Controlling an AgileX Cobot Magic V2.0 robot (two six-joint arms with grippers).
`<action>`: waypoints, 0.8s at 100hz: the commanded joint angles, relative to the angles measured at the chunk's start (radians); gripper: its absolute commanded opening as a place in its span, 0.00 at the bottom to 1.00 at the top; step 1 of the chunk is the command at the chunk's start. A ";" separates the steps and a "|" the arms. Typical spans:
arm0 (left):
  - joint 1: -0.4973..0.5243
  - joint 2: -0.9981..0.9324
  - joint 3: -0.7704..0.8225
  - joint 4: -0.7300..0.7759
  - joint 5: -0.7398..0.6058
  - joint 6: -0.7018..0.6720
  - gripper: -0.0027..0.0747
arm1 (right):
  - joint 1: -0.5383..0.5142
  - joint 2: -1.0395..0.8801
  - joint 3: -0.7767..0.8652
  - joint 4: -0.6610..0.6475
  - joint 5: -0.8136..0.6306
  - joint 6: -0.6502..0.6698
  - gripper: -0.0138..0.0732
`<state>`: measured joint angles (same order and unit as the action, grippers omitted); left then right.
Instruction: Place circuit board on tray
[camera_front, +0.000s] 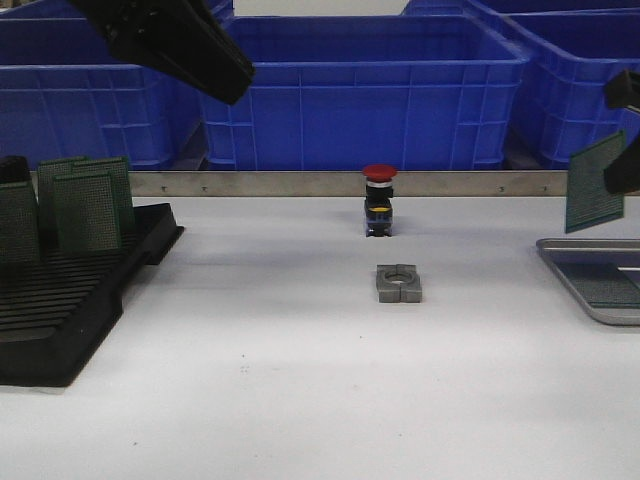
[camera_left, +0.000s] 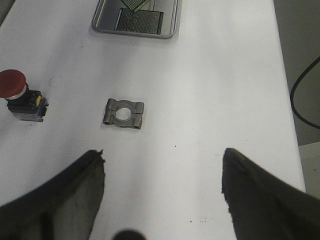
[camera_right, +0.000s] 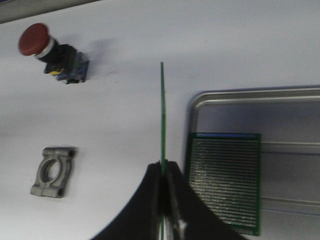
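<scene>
My right gripper (camera_right: 163, 165) is shut on a green circuit board (camera_front: 594, 184), seen edge-on in the right wrist view (camera_right: 162, 110), and holds it in the air at the far right, just above the left side of the silver-grey tray (camera_front: 570, 268). One circuit board (camera_right: 223, 180) lies flat in the tray (camera_right: 240, 97). My left gripper (camera_left: 162, 167) is open and empty, high over the table's left side (camera_front: 225, 75). The tray also shows in the left wrist view (camera_left: 102, 20).
A black slotted rack (camera_front: 70, 300) with several upright circuit boards (camera_front: 85, 205) stands at the left. A red emergency button (camera_front: 379, 200) and a grey metal clamp (camera_front: 399, 283) sit mid-table. Blue crates (camera_front: 360, 90) line the back.
</scene>
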<state>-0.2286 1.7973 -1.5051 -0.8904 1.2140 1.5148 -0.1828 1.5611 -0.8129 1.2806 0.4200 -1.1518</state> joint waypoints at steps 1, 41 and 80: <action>0.000 -0.042 -0.031 -0.063 0.027 -0.011 0.65 | -0.045 -0.017 -0.021 0.037 0.014 0.000 0.20; 0.000 -0.042 -0.031 -0.063 0.027 -0.011 0.65 | -0.129 -0.046 -0.022 0.035 0.048 0.000 0.86; 0.061 -0.051 -0.033 -0.044 0.053 -0.207 0.00 | -0.129 -0.185 -0.022 -0.005 0.207 -0.057 0.12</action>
<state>-0.2008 1.7973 -1.5051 -0.8783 1.2140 1.3920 -0.3061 1.4468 -0.8114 1.2689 0.5559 -1.1921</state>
